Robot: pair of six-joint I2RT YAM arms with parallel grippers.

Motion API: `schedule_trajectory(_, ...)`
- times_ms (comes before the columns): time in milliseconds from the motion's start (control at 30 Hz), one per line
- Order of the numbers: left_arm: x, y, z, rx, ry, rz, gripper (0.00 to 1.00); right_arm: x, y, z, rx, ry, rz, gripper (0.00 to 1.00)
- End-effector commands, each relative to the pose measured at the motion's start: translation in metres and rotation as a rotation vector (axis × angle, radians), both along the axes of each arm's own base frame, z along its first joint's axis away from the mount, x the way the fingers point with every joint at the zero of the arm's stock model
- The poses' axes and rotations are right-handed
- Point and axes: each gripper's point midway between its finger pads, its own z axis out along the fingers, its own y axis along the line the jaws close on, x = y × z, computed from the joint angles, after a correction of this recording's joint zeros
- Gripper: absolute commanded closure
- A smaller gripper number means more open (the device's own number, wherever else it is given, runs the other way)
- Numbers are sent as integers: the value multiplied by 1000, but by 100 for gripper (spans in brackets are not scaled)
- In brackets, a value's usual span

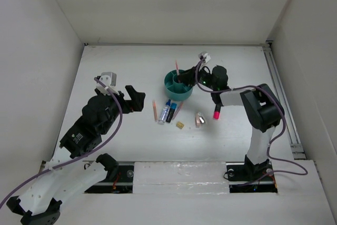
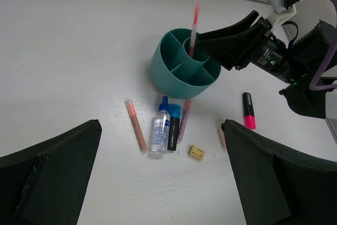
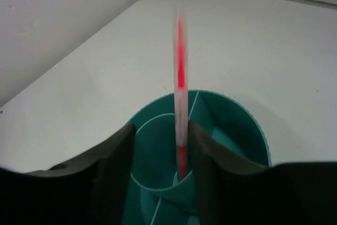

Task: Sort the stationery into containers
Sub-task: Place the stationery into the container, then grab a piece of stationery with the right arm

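Note:
The teal organizer (image 1: 178,89) stands mid-table. A salmon-pink pencil (image 3: 180,77) stands upright in its central cup. My right gripper (image 1: 185,77) hovers over the cup (image 3: 152,146), open, the pencil resting against one finger (image 3: 210,151) with a gap to the other. On the table lie another pencil (image 2: 136,125), the blue-capped clear pen (image 2: 159,127), the dark marker (image 2: 173,127), a thin pinkish pencil (image 2: 184,119), the tan block (image 2: 196,153), a pinkish clip (image 1: 200,119) and the pink highlighter (image 2: 248,110). My left gripper (image 1: 138,98) is open and empty, above and left of these.
White walls enclose the table on the left, back and right. A rail (image 1: 281,93) runs along the right edge. The right arm (image 1: 253,104) lies over the highlighter's side of the table.

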Motion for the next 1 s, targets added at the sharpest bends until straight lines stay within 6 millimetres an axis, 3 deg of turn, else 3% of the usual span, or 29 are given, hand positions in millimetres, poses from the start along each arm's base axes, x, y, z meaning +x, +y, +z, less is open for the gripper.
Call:
schedule_trajectory(0,0,-3,11,-22,-45,-21,0,-9,1,25,39,-108,21,44)
schedule_trajectory(100,-1,-5,11,-23,-44,-30,0,-13,0,34,51,-116,21,36)
schedule_trajectory(233,-1,-4,11,-15,-47,-32,0,-18,0,53,67,-149,11,36)
schedule_trajectory(300,-1,-5,7,-9,-40,-32,0,-23,-2,53,69,-144,-7,35)
schedule_trajectory(333,-2,-4,9,-15,-47,-32,0,-25,-6,69,84,-170,-32,23)
schedule_trajectory(367,-1,-2,9,-13,-48,-21,0,-23,-11,73,90,-159,-100,0)
schedule_trajectory(467,2,3,5,-13,-33,19,0,-33,-16,77,11,-93,-252,0)
schedule_trajectory(500,6,5,3,-10,-23,45,0,-16,-42,77,-24,-53,-493,0)
schedule_trajectory(533,7,6,-2,5,-9,55,0,-25,-30,92,-46,-44,-560,0)
schedule_trajectory(567,7,8,0,-1,-6,70,0,-26,-37,93,-73,4,-669,0)
schedule_trajectory(600,11,11,-3,13,0,96,0,-35,-50,61,-214,116,-760,0)
schedule_trajectory(633,12,13,-8,17,19,113,0,-40,-67,61,-244,154,-910,0)
schedule_trajectory(667,13,14,-9,19,33,127,0,-42,-66,72,-229,194,-937,0)
schedule_trajectory(700,13,14,-9,19,33,127,0,-52,-72,53,-266,279,-954,0)
schedule_trajectory(767,15,15,-11,25,40,138,0,-70,-60,35,-278,322,-893,0)
schedule_trajectory(867,18,15,-9,7,38,130,0,-87,-57,28,-223,378,-867,5)
schedule_trajectory(967,17,13,-9,12,38,113,0,-103,-60,0,-229,490,-890,17)
